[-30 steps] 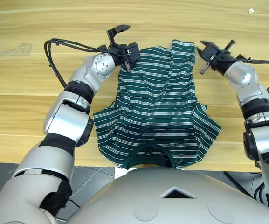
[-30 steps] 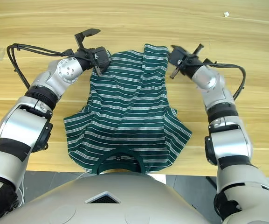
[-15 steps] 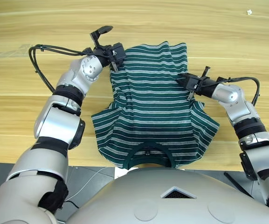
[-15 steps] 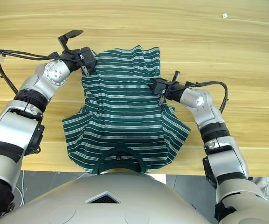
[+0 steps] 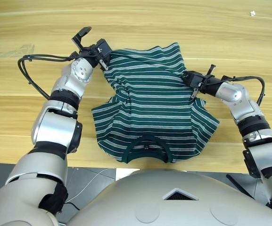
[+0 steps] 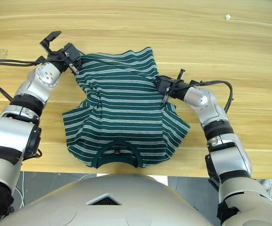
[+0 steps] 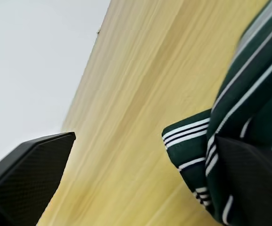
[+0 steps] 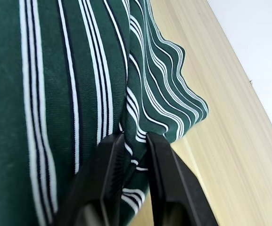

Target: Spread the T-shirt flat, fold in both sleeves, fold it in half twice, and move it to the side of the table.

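On the table (image 5: 173, 23), at its near edge, the striped T-shirt (image 5: 150, 103) lies rumpled, its right side pinched in the right gripper's (image 8: 133, 141) closed fingers, its far left corner against the wide-open left gripper (image 5: 93, 47).

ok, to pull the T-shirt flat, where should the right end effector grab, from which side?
Probably the far right hem corner of the T-shirt, coming in from the right, low over the table. It's a free, rippled edge; the right end effector now pinches the side midway.
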Robot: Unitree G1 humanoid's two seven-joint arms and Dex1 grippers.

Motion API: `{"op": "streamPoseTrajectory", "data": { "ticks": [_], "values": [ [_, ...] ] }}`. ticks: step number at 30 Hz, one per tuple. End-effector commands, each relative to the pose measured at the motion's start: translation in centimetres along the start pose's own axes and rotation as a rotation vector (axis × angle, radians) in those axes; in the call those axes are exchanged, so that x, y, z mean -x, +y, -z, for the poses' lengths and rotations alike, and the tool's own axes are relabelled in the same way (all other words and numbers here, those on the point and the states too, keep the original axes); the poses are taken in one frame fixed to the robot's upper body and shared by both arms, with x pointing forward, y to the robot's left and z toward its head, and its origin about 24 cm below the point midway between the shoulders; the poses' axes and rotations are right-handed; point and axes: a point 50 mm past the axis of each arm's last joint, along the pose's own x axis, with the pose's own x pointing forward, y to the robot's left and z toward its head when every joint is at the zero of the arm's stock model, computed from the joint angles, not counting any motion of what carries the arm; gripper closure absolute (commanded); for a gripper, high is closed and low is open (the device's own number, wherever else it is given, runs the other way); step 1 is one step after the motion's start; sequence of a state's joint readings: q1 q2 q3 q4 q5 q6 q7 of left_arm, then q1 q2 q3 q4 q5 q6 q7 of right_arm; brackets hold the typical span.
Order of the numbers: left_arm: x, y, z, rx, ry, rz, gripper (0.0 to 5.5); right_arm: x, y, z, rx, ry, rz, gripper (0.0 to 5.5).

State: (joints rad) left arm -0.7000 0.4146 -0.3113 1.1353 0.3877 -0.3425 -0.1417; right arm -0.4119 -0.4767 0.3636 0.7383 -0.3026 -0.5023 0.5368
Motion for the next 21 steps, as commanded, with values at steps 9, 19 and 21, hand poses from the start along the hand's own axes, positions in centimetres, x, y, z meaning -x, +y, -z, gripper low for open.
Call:
{"op": "streamPoseTrajectory", "data": {
  "ticks": [9, 19, 21],
  "values": [
    [2.1, 6.8, -3.7, 0.689, -0.453, -0.128, 0.1, 0.9, 3.6, 2.3, -0.074, 0.102, -0.088, 4.64],
    [-0.3, 3.7, -1.1, 0.16, 0.011, 0.047, 0.1, 1.1, 3.5, 2.3, -0.073, 0.1, -0.081, 4.64],
    [-0.3, 3.4, -1.3, 0.192, -0.015, 0.092, 0.1, 1.0, 3.5, 2.2, -0.072, 0.099, -0.083, 4.64]
  ]
}}
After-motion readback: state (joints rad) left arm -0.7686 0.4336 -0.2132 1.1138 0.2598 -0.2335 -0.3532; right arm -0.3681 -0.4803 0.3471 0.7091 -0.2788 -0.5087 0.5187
